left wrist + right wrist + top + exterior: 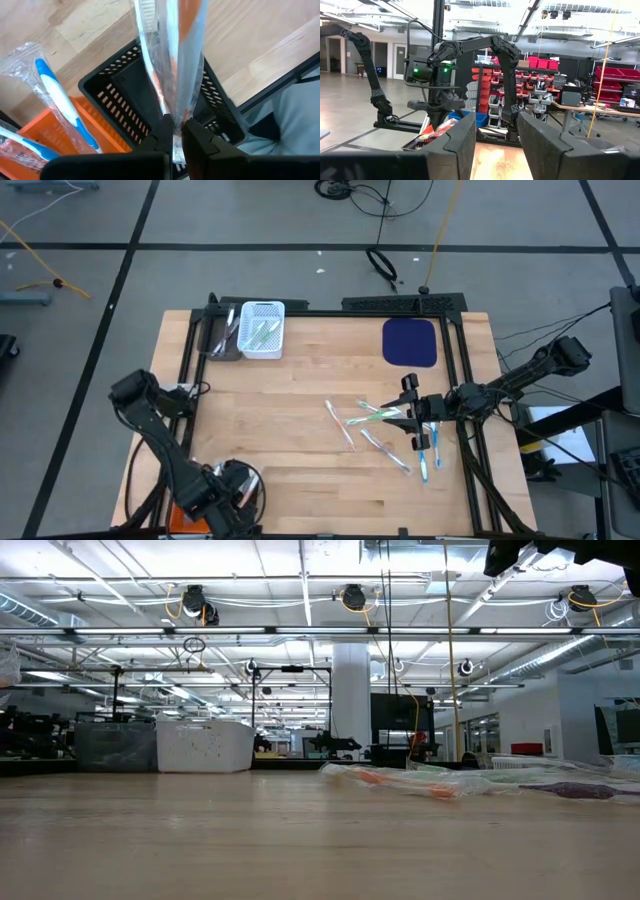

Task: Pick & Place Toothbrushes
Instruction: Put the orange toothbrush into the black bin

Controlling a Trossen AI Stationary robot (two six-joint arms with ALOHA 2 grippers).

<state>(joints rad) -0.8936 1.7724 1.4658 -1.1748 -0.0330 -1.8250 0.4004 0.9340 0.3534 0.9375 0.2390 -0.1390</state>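
The left gripper [174, 131] is pinched shut on a wrapped toothbrush [176, 60] with an orange handle, held in clear plastic that rises straight out from between its fingers. Directly beneath that gripper sits a black basket [122, 87], and touching the basket's left side is an orange basket [52, 132] holding two wrapped blue toothbrushes [62, 107]. In the high view this gripper [228, 485] hangs at the near left corner of the worktop [290, 480].

The right gripper [492, 137] has its fingers spread, with nothing between them; it faces level across the worktop toward the left arm. In the high view it [408, 412] hovers at the right side, right over a loose scatter of toothbrushes [375, 425], which spreads from below it toward the middle, with two blue ones [428, 455] just beside it. Farther off, a dark blue mat [410, 342] lies at the far edge, and a white basket [263, 330] holding green-handled toothbrushes stands well apart at the far left, next to a dark basket [222, 335].
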